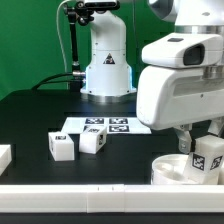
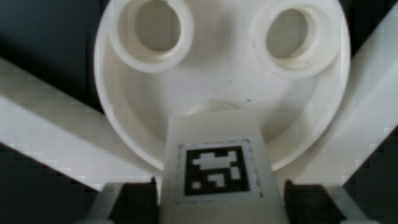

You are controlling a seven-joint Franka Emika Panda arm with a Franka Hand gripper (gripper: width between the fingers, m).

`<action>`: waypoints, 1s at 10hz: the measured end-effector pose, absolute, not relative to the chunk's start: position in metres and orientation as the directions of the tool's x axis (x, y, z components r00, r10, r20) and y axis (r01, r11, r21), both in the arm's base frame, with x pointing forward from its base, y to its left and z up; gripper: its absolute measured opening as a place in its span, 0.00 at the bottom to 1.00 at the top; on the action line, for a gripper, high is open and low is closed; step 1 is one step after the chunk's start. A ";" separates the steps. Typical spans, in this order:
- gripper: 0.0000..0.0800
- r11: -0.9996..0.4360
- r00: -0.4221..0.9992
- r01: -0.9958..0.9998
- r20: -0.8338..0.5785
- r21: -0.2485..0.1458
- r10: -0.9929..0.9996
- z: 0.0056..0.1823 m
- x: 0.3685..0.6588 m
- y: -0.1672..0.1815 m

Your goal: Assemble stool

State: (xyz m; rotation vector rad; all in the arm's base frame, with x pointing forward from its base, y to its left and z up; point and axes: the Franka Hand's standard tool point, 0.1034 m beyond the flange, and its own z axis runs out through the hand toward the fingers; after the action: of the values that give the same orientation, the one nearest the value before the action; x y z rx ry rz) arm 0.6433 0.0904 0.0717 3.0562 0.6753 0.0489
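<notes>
Black table (image 1: 30, 115), green backdrop (image 1: 28, 40)

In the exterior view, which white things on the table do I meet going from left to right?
white bar → left leg → second leg → round seat. The held leg in the tool overlaps the seat, so I omit it.

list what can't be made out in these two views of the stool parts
- Exterior view: seat, partly hidden by the gripper and the leg it holds, and cut off by the right edge.
- Exterior view: white piece at that view's left edge, cut off, identity unclear.
- Exterior view: tags on the two loose legs, too small to read.
- Wrist view: the leg's far end, hidden by its own tagged face.
</notes>
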 end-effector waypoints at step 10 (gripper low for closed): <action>0.43 -0.902 0.896 -0.427 0.108 -0.055 -0.431 0.070 0.646 0.078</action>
State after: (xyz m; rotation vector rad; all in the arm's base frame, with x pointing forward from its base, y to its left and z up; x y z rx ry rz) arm 0.6460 0.0777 0.0705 3.0876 -0.6991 0.1870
